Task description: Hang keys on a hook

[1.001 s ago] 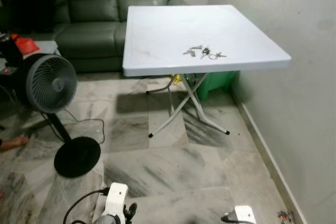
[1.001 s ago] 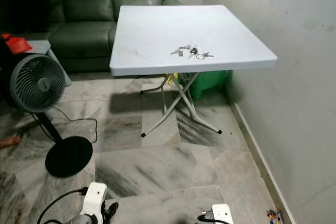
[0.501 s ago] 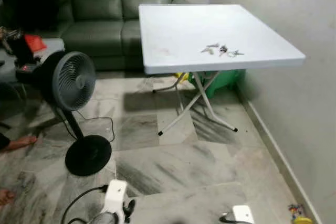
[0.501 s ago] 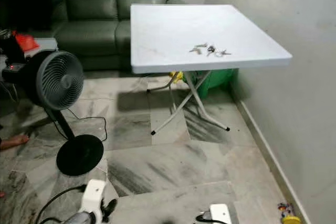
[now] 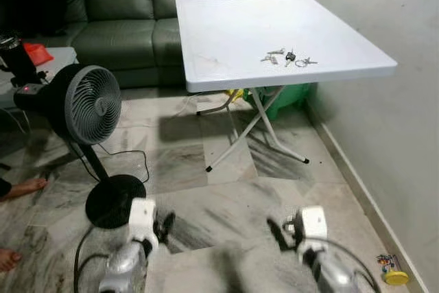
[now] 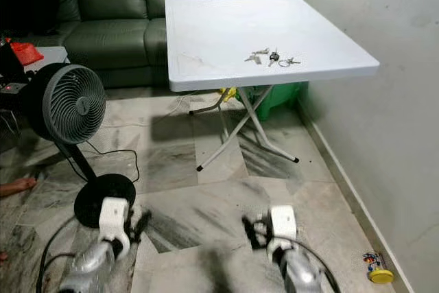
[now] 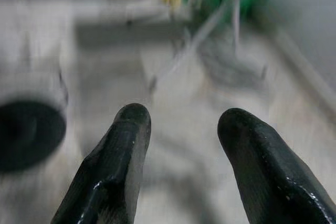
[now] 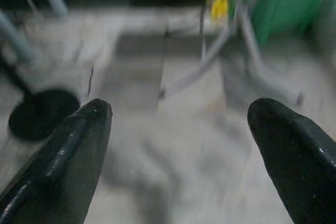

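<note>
— Looking for the keys (image 5: pixel 288 57)? They lie on the white bench (image 5: pixel 226 39), toward its right near edge, a small scatter of metal with one dark-headed key and a ring, strung out roughly left to right.

— And the arms?

— Both are low at the near edge, over the marble floor (image 5: pixel 226 204). The left gripper (image 7: pixel 178 156) has its fingers partly spread with nothing between them; the right gripper (image 8: pixel 181 150) is spread wider, and also holds nothing. The keys sit far ahead and higher up, slightly right of centre, well apart from both.

— Which arm is better placed?

— I'd judge the right one, since the keys lie on its side of the bench. The robot would need to close in first.

— Anything awkward about the pick?

— The bench is smooth, hard plastic on thin folding metal legs, and the keys are flat and thin, so the fingers will likely have to pinch across the cluster's short width or catch the ring. A black fan (image 5: pixel 86 104) stands to the left, and a green sofa (image 5: pixel 123 12) is beyond. I can't make out a hook.
</note>
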{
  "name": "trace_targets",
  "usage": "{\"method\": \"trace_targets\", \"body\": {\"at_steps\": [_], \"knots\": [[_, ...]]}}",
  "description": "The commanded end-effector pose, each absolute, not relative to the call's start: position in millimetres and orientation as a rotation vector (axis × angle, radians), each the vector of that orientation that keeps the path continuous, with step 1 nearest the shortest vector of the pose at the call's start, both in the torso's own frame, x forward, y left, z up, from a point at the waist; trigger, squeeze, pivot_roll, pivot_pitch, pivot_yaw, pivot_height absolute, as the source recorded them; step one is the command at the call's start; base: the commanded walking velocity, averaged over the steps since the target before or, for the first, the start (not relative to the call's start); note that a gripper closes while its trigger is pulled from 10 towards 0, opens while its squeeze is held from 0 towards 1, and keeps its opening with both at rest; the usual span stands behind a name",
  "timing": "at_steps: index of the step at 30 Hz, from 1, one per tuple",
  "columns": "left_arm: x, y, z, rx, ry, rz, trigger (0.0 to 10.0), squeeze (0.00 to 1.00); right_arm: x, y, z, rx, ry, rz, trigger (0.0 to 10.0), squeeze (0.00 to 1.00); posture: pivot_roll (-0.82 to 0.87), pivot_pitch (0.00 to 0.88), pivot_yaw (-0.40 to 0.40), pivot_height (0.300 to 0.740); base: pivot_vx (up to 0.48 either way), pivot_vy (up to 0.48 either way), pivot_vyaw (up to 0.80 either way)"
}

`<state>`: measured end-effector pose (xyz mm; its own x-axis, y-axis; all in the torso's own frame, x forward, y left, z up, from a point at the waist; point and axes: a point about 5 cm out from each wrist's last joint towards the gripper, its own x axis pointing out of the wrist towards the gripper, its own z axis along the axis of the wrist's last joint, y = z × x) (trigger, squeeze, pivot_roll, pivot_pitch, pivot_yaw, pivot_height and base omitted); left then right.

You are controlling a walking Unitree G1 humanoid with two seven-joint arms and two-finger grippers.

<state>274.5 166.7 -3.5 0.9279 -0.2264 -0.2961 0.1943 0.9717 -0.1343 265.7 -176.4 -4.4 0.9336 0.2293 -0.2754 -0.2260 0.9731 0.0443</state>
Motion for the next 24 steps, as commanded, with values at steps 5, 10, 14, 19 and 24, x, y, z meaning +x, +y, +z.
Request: {"method": "trace_targets", "body": {"at_steps": [5, 10, 14, 19, 24], "knots": [[293.6, 158.7, 33.8, -0.174, 0.091, -0.249, 10.0, 0.00, 286.1, -166.4, 36.0, -0.042, 0.044, 0.252, 10.0, 0.00, -0.12, 0.000, -0.001, 0.740, 0.000, 0.000, 0.00], [294.4, 154.1, 56.3, -0.198, -0.010, -0.291, 10.0, 0.00, 286.6, -153.1, 59.4, -0.055, -0.066, 0.279, 10.0, 0.00, -0.13, 0.000, 0.004, 0.740, 0.000, 0.000, 0.00], [299.6, 150.0, 77.1, -0.251, -0.060, -0.303, 10.0, 0.00, 285.2, -141.7, 78.7, 0.015, -0.134, 0.313, 10.0, 0.00, -0.12, 0.000, 0.003, 0.740, 0.000, 0.000, 0.00], [301.7, 146.8, 82.8, -0.272, -0.062, -0.322, 10.0, 0.00, 288.4, -136.5, 86.1, 0.015, -0.147, 0.317, 10.0, 0.00, -0.12, 0.000, 0.002, 0.740, 0.000, 0.000, 0.00], [302.0, 147.0, 89.3, -0.266, -0.057, -0.325, 10.0, 0.00, 284.5, -139.4, 82.9, -0.013, -0.104, 0.350, 10.0, 0.00, -0.11, 0.000, -0.002, 0.740, 0.000, 0.000, 0.00]]}}
